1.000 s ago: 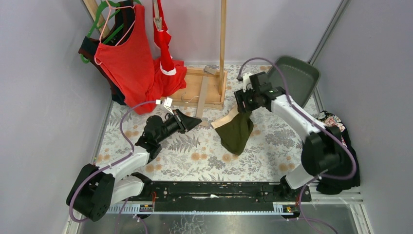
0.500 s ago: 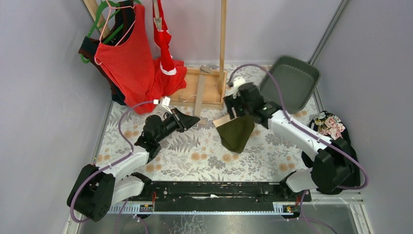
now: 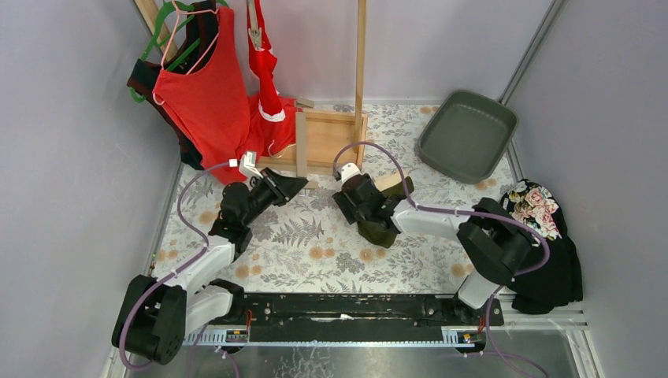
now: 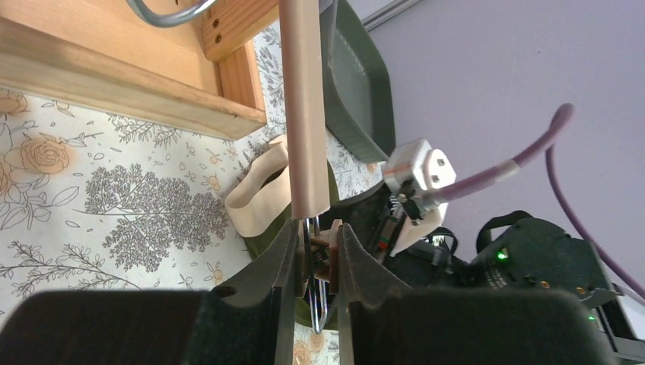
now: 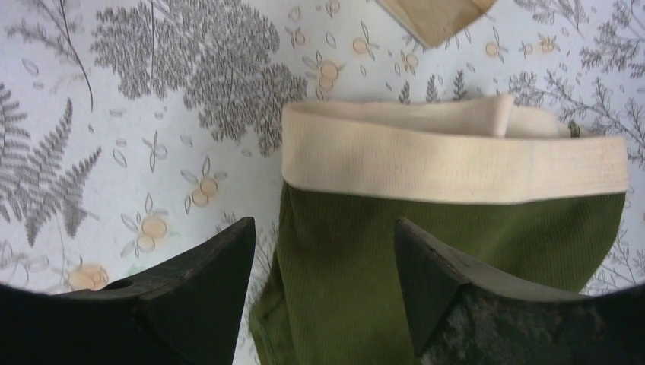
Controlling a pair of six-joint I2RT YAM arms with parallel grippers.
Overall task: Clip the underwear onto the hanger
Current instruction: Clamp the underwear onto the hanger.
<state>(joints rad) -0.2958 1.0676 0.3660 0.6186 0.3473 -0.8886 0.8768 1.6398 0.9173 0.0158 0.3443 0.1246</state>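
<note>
- The red briefs (image 3: 266, 75) hang at the back left from a clip up high, with their lower part bunched against the wooden frame (image 3: 331, 134). I judge that pair done and the olive pair the one in hand
- My left gripper (image 4: 315, 236) has its fingers pinched almost together on a thin wire clip (image 4: 316, 304), and a pale rod (image 4: 304, 114) runs away from the fingertips. I want that clip steady and presented where the other arm can reach it
- The olive briefs (image 5: 456, 251) lie on the patterned table (image 3: 315, 260) just right of centre, with the cream waistband (image 5: 449, 167) towards the back
- My right gripper (image 5: 323, 224) hovers low over one side edge of them, fingers spread wide and nothing in them. One finger is over cloth, the other over bare table
- To do this well I should come down on the waistband rather than the thin body cloth and pinch both layers near a corner. Then I lift so the band reaches the clip taut and edge first. A one-layer grip would, I think, let the pair sag open
- The wooden frame is an open box base. Red cloth drapes over its left rail, and I cannot tell whether anything lies inside
- The grey tray (image 3: 453, 153) at the back right holds nothing I can see
- The black floral cloth (image 3: 536, 205) is heaped at the far right edge, in no container
</note>
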